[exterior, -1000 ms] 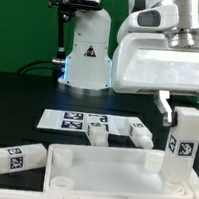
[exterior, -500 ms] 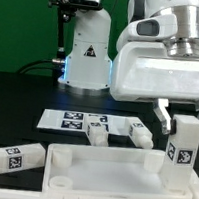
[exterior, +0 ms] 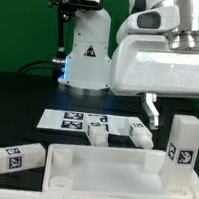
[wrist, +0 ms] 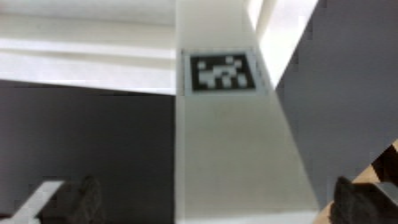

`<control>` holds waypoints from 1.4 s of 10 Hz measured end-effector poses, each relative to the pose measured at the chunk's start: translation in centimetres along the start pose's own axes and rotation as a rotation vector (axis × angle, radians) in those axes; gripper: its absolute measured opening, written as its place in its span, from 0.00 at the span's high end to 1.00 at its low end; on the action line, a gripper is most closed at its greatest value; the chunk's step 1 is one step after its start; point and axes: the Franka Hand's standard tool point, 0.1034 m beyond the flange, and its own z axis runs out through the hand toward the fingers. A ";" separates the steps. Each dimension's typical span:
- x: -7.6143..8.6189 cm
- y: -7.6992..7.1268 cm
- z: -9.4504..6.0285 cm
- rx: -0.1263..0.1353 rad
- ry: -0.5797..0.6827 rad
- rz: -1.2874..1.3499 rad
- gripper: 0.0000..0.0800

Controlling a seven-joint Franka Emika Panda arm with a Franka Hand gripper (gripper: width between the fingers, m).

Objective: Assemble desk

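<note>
The white desk top (exterior: 98,178) lies flat at the front of the exterior view. One white leg (exterior: 183,148) with a tag stands upright at the top's corner on the exterior view's right. My gripper (exterior: 178,103) hangs just above that leg, open, with one finger (exterior: 152,107) clear of it. In the wrist view the leg (wrist: 222,72) runs down the middle. The gripper (wrist: 217,203) straddles it, with a gap between the leg and each dark fingertip (wrist: 63,200).
Two loose legs (exterior: 96,134) (exterior: 140,133) lie by the marker board (exterior: 77,120) behind the desk top. Another leg (exterior: 9,160) lies at the exterior view's left. The arm's base (exterior: 88,56) stands at the back.
The fingers, which were closed around the upright leg's top, have spread apart and lowered slightly. The leg stays standing on the desk top.
</note>
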 end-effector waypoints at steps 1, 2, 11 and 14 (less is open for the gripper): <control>0.0 -0.4 0.4 0.023 -0.137 0.025 0.19; 0.6 -0.6 0.5 0.032 -0.188 0.024 0.19; 0.1 -0.7 0.7 0.007 -0.377 0.259 0.63; 0.2 0.0 0.9 -0.083 -0.322 0.689 0.63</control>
